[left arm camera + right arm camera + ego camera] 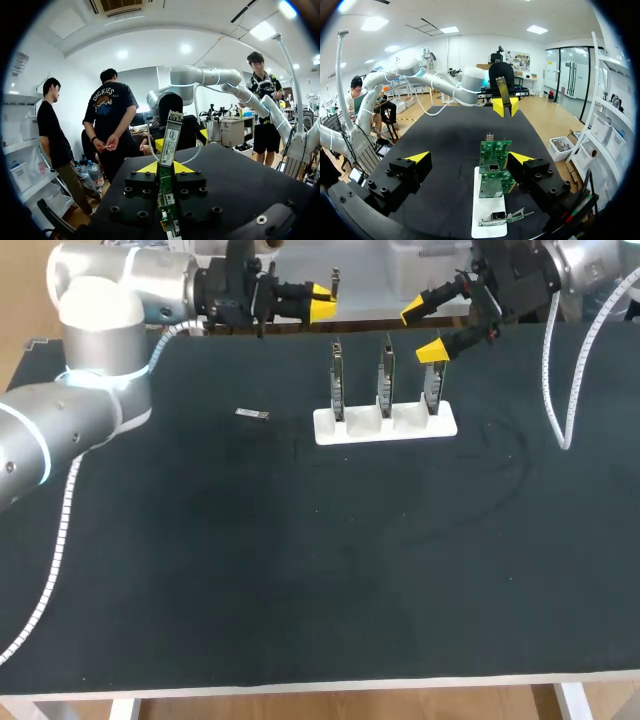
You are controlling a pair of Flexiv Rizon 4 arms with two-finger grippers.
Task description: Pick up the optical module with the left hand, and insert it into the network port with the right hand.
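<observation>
- Tips of the left gripper (320, 302) clamp the optical module (170, 140) upright above the table's far edge, its top end free, likely for a handover.
- White stand (440, 425) keeps three boards (386, 375) upright, probably so ports stay reachable.
- Right gripper (425, 330) hovers spread and empty near the stand.

— We see bright yellow tips on our left gripper (165, 168) and right gripper (469, 157), with black blocks behind them.
— Our table (300, 570) is black, the stand (385, 430) white, its boards (495, 150) green, the optical module (171, 137) silvery.
</observation>
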